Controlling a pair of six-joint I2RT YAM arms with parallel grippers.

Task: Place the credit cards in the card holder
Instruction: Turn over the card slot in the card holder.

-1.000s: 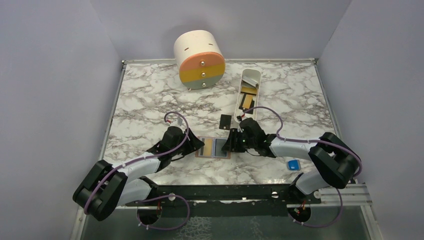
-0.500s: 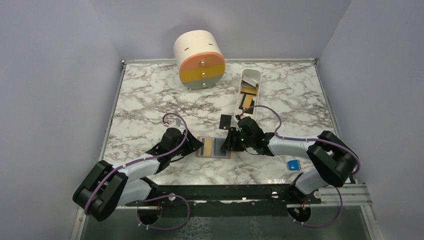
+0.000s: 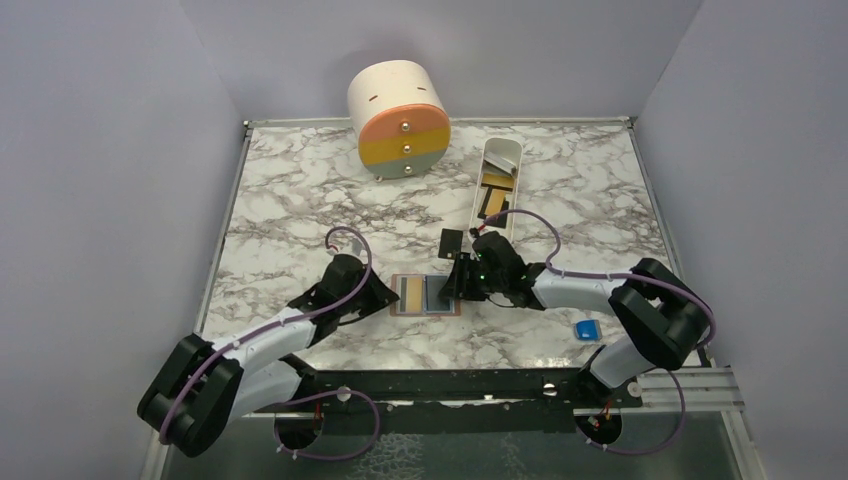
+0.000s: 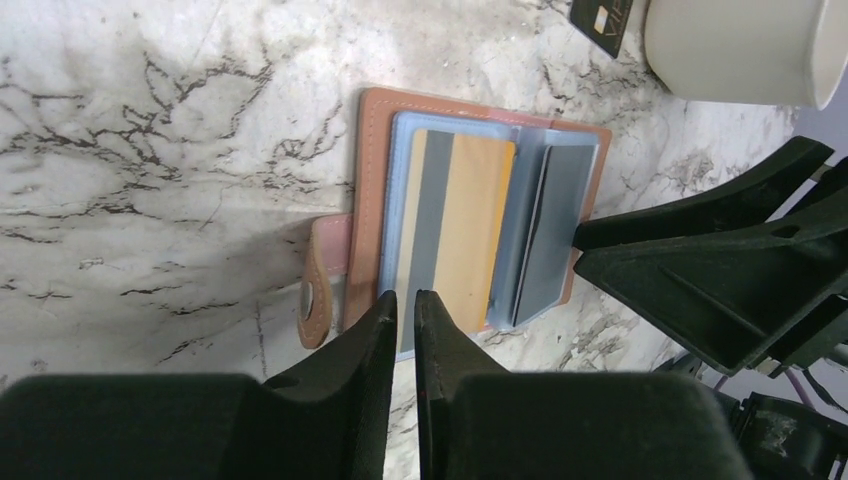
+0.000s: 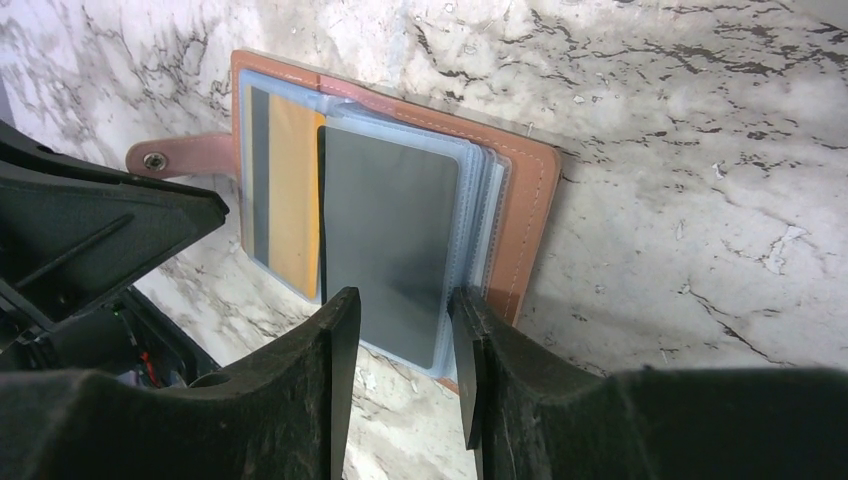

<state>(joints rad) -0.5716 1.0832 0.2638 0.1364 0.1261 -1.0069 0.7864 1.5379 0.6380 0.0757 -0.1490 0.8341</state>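
Note:
The tan leather card holder point(image 3: 428, 296) point(image 4: 372, 200) point(image 5: 520, 220) lies open on the marble. Its left sleeve holds a yellow card with a grey stripe point(image 4: 460, 230) point(image 5: 290, 190). A dark grey card point(image 4: 555, 230) point(image 5: 390, 230) sits in the sleeves on the right. My left gripper point(image 3: 392, 297) point(image 4: 405, 297) is at the holder's left half, its jaws drawn to a thin slit with nothing between them. My right gripper point(image 3: 455, 290) point(image 5: 405, 300) stands open, its tips over the grey card and its sleeve's edge. A black card point(image 3: 451, 242) point(image 4: 605, 15) lies loose on the table behind the holder.
A long white tray point(image 3: 497, 185) point(image 4: 740, 45) with more cards stands behind the right gripper. A round cream drum with orange, yellow and grey bands point(image 3: 398, 118) sits at the back. A small blue block point(image 3: 586, 329) lies by the right arm's elbow.
My left gripper has closed from open to nearly touching jaws at the holder's left side. The right gripper has edged slightly left over the holder.

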